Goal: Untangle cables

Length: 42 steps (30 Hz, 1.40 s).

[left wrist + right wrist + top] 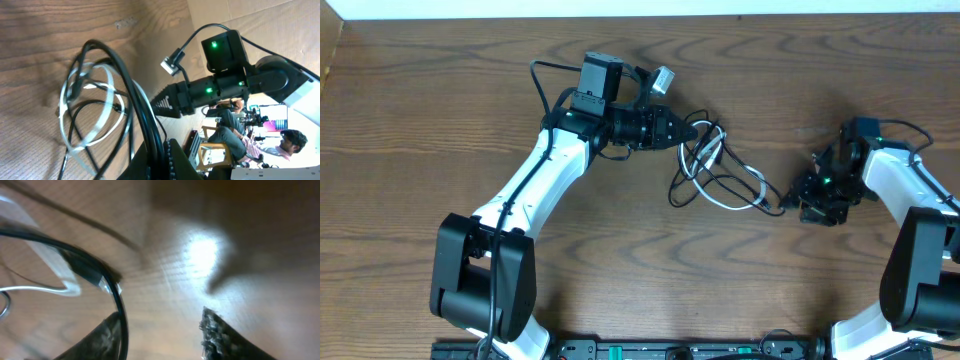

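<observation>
Between left tool (688,128) and right tool (786,203), cables (712,150) (apparently tangled)

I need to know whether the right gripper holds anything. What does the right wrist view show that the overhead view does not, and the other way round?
Only the right wrist view: the right gripper with its fingers apart and bare table between them. The black cable passes beside one finger, seemingly ungripped, though the picture is blurred. Only the overhead: the left gripper shut on the black cable at the tangle's far side, and the loops crossing each other. Both: the black cable and the white cable.
</observation>
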Motion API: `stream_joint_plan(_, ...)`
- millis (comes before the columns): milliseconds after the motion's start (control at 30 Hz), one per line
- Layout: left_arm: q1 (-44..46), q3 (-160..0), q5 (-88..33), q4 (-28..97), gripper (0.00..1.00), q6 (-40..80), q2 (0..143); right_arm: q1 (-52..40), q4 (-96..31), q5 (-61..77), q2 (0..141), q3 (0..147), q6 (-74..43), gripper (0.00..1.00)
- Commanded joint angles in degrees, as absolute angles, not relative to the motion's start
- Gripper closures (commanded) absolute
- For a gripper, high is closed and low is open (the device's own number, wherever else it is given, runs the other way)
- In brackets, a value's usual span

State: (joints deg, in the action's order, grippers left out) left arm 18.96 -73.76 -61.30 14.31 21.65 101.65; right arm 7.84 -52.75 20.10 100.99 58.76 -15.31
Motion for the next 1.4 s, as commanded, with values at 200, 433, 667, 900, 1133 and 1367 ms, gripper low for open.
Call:
stream_joint_plan(200, 13.39, -74.87, -58.72, 14.24, 0.93, 21.82, 99.81, 12.84, -63.94, -5.65, 101.08, 70.61, -22.59, 0.86)
stream_joint_plan(433, 12.23, -75.02, -36.12, 22.90, 0.93, 22.35, 90.94, 16.16, -64.71, -7.92, 101.08, 75.20, -25.45, 0.82)
stream_joint_plan(667, 12.97, -75.02, -42.28, 26.87, 0.93, 20.38, 86.02, 15.27, -59.83, 44.29, 101.03, 78.61, 3.62, 0.48)
stream_joint_plan(900, 13.10, -75.02, -62.89, 20.25, 0.92, 20.25, 86.06, 5.02, -54.13, 64.20, 101.06, 78.59, 6.15, 0.31)
stream_joint_plan(1133, 13.10, -75.02, -67.24, 15.07, 0.92, 26.68, 86.06, -5.63, -42.92, 64.16, 101.06, 78.59, -4.73, 0.30)
stream_joint_plan(1367, 13.10, -75.02, -66.85, 15.05, 0.92, 30.57, 86.06, -11.51, -35.51, 54.08, 101.06, 78.59, -17.50, 0.32)
